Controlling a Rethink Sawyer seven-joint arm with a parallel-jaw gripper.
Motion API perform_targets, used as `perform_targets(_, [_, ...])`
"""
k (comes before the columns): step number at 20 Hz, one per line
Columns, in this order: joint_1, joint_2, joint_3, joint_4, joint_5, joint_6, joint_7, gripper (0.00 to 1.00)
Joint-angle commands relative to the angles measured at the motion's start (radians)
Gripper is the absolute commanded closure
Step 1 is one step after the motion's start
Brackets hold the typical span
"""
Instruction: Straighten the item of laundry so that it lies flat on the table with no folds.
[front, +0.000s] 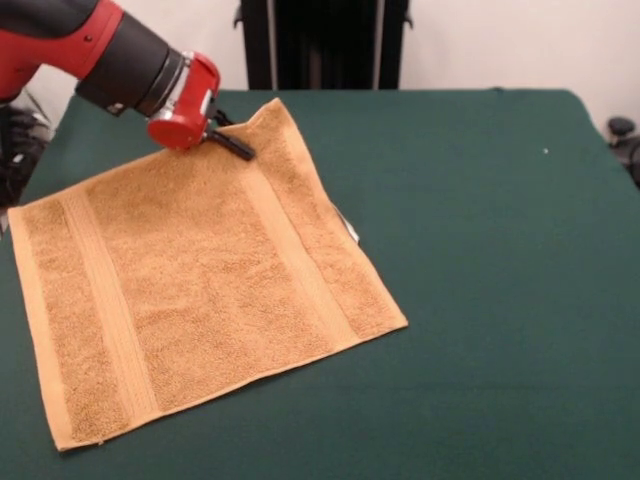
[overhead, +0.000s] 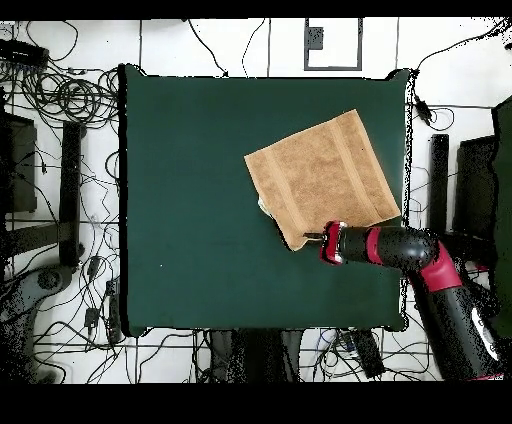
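The orange-tan towel (front: 200, 270) lies spread out on the dark green table (front: 480, 250), in the left half of the front view. Two woven bands run across it, and a small white tag (front: 347, 226) pokes out from its right edge. No large fold shows. My gripper (front: 235, 147), black below a red wrist, rests low at the towel's far corner. The overhead view shows the towel (overhead: 322, 178) on the table's (overhead: 190, 200) right side, with the gripper (overhead: 312, 238) at the towel's bottom corner. Whether it grips the cloth is not visible.
The towel's left corner reaches the table's left edge in the front view. The black pedestal (front: 325, 45) stands beyond the far edge. Cables (overhead: 70, 100) and dark equipment (overhead: 30, 240) lie on the floor around the table.
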Motion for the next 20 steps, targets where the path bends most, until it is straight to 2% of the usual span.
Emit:
perform_targets(1, [0.048,0.071,-0.096,-0.055,-0.064,0.081,-0.368,1.0])
perform_targets(13, [0.059,0.067,-0.101,-0.047,-0.063,0.025,-0.35,1.0])
perform_targets(15, [0.043,0.088,-0.092,-0.048,-0.043,0.038,-0.384,1.0])
perform_targets(20, [0.051,0.079,-0.095,-0.049,-0.04,0.046,-0.371,1.0])
